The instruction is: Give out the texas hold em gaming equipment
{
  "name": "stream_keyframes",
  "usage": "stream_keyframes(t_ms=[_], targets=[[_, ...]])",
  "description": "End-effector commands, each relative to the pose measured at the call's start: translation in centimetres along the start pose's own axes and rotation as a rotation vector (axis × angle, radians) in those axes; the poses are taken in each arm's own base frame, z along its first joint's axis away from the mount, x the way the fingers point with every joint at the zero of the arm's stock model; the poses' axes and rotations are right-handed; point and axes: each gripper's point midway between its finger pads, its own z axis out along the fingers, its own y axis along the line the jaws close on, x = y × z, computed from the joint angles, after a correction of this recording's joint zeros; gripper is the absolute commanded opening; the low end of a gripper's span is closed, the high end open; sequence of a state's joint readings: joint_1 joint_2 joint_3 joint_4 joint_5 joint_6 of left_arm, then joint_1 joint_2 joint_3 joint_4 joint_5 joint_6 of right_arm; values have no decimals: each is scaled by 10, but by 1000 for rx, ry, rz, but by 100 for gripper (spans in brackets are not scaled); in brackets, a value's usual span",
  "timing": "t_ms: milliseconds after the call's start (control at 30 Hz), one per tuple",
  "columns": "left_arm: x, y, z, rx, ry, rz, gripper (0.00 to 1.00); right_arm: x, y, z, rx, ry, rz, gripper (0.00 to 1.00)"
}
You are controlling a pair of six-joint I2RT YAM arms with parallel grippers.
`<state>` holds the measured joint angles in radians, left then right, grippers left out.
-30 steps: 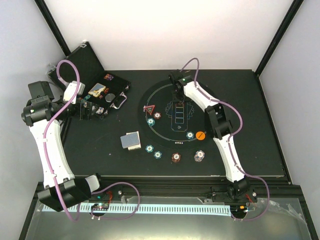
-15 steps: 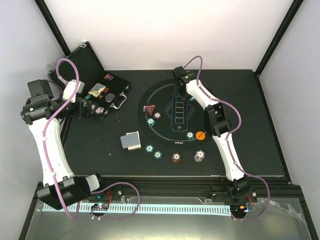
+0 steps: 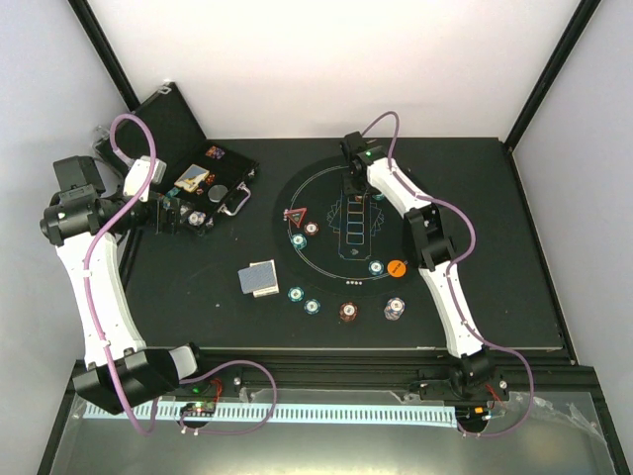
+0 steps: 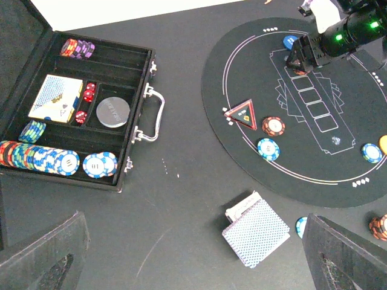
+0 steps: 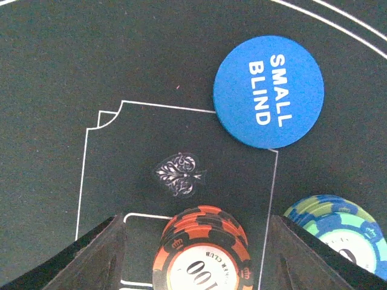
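Blue disc [image 5: 268, 90] lettering: right wrist only

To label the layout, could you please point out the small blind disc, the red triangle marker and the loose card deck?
Small blind disc [image 5: 268, 90]: right wrist view, centre of its face.
Red triangle marker [image 4: 243, 115]: left wrist view, its dark centre.
Loose card deck [image 4: 259, 234]: left wrist view, top card's back.
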<state>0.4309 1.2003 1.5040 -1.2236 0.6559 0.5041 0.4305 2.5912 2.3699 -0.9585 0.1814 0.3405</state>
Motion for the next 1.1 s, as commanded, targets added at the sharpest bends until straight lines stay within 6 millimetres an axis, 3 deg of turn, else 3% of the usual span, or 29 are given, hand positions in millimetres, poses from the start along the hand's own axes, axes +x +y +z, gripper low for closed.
stream_keyframes(t_ms=[0, 167, 300, 333, 467, 600, 767, 900, 1067], targets=[[-5, 1, -5, -10, -14, 5, 99, -31, -3, -39, -13, -97, 9, 67], [-6, -2, -7, -10, -22, 7, 99, -42, -3, -80, -33, -141, 19, 67], [-6, -2, -9, -16, -22, 10, 99, -23, 12, -114, -62, -149, -23, 69], [-6, -2, -9, -16, -23, 11, 99, -4, 15, -114, -56, -120, -48, 70], [-5, -3, -9, -20, -26, 10, 99, 52, 37, -144, -96, -122, -124, 73], [-3, -5, -9, -16, -28, 10, 99, 125, 60, -173, -201, -99, -185, 82], [-2, -8, -9, 1, -32, 0, 99, 217, 78, -185, -277, -18, -261, 91], [-2, -13, -11, 11, -41, -2, 99, 265, 82, -185, -292, 33, -292, 92], [-3, -16, -14, 13, -48, 0, 99, 304, 88, -178, -300, 96, -325, 92]])
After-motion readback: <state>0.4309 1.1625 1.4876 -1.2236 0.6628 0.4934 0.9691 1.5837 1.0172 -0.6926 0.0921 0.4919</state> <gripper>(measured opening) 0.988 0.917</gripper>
